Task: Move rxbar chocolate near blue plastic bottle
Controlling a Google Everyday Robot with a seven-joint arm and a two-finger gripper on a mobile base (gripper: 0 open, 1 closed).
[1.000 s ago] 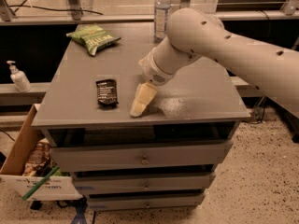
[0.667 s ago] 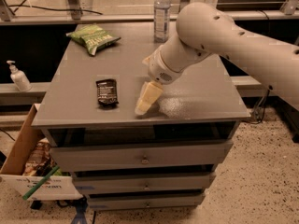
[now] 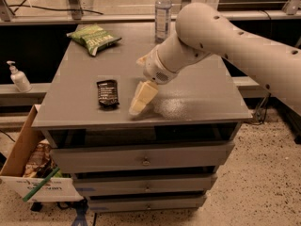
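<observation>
The rxbar chocolate (image 3: 107, 93), a small black-wrapped bar, lies flat on the grey cabinet top (image 3: 202, 95) near its front left. The blue plastic bottle (image 3: 163, 14), clear with a white cap, stands upright at the back edge of the top. My gripper (image 3: 141, 98), cream-coloured, points down with its tip at the table surface just right of the bar, a short gap apart from it. It holds nothing that I can see. The thick white arm (image 3: 225, 41) reaches in from the right and passes in front of the bottle's right side.
A green chip bag (image 3: 94, 37) lies at the back left of the top. A small white pump bottle (image 3: 19, 78) stands on a ledge at the left. A cardboard box (image 3: 21, 157) with items sits on the floor at the left. Drawers (image 3: 146, 159) are below the top.
The arm's upper part swung a little to the right. The gripper tip shifted slightly right, then back left, staying just right of the bar. The bar and the bottle have not moved.
</observation>
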